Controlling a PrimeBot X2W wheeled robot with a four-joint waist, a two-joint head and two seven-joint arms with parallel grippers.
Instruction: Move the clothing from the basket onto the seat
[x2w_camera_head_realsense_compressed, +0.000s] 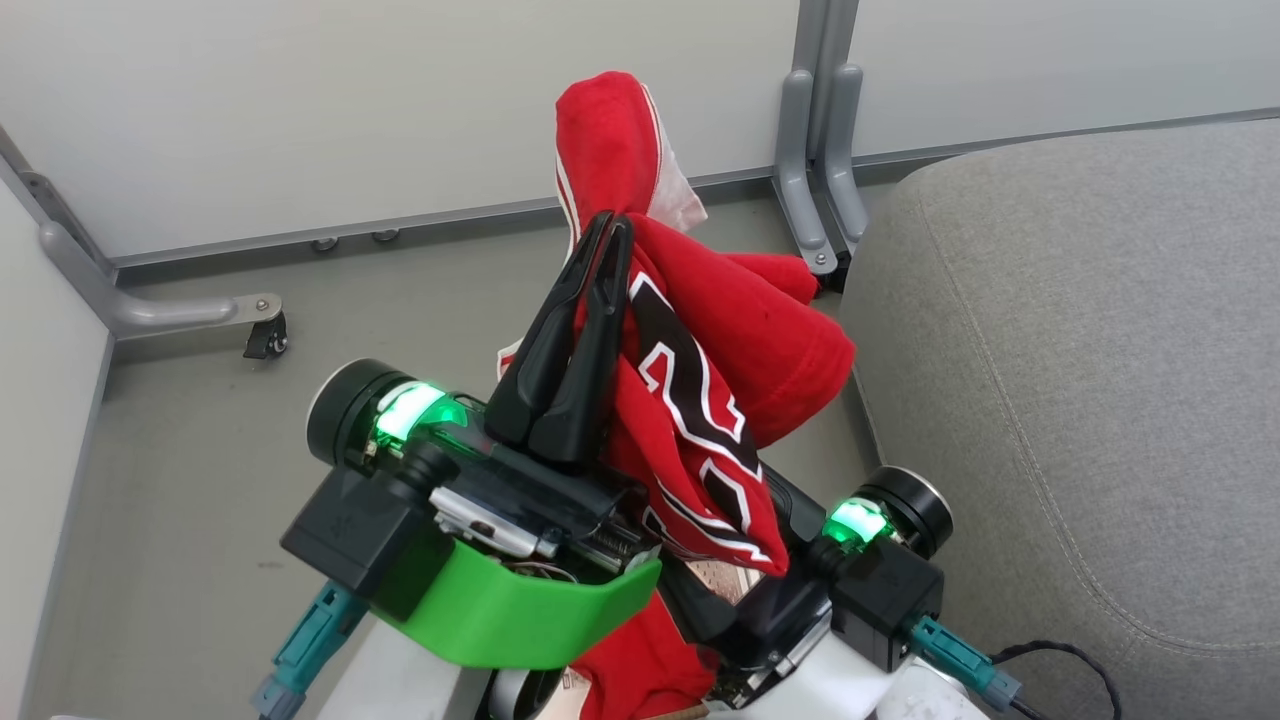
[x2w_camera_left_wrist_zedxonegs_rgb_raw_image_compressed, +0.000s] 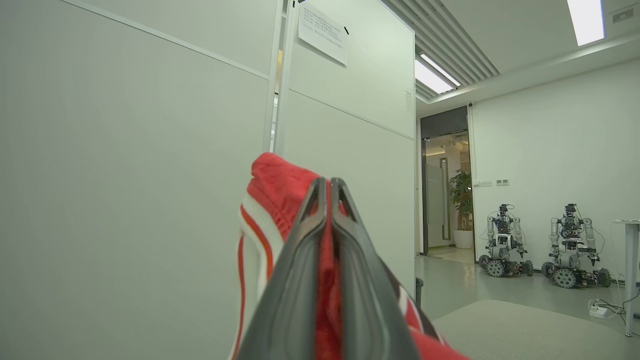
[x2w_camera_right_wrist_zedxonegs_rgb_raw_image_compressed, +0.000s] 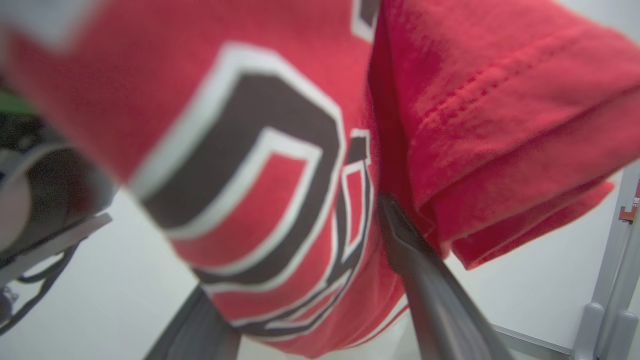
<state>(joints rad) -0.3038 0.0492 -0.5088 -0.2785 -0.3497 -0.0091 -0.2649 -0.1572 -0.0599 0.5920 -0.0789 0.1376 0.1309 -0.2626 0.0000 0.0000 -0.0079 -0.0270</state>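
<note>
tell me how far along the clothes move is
Done: the jersey is lifted up. In hand: the shut left hand pinches the jersey, its sleeve bunched against it. Left: carry it over the grey seat, whose visible part holds no clothing, and release.

Garments (x2w_camera_head_realsense_compressed: 610, 140): two (jersey (x2w_camera_head_realsense_compressed: 700, 440), plain shirt (x2w_camera_head_realsense_compressed: 785, 340)); seat (x2w_camera_head_realsense_compressed: 1080, 350): one; robots (x2w_camera_left_wrist_zedxonegs_rgb_raw_image_compressed: 502, 240): two.

Setting is identified as a robotics lab in an office: two wheeled robots (x2w_camera_left_wrist_zedxonegs_rgb_raw_image_compressed: 502, 240) are parked along a white wall (x2w_camera_left_wrist_zedxonegs_rgb_raw_image_compressed: 550, 140); partition panels (x2w_camera_left_wrist_zedxonegs_rgb_raw_image_compressed: 150, 175) on casters (x2w_camera_head_realsense_compressed: 265, 340), ceiling strip lights (x2w_camera_left_wrist_zedxonegs_rgb_raw_image_compressed: 585, 20) and a potted plant (x2w_camera_left_wrist_zedxonegs_rgb_raw_image_compressed: 461, 200) are noted.
</note>
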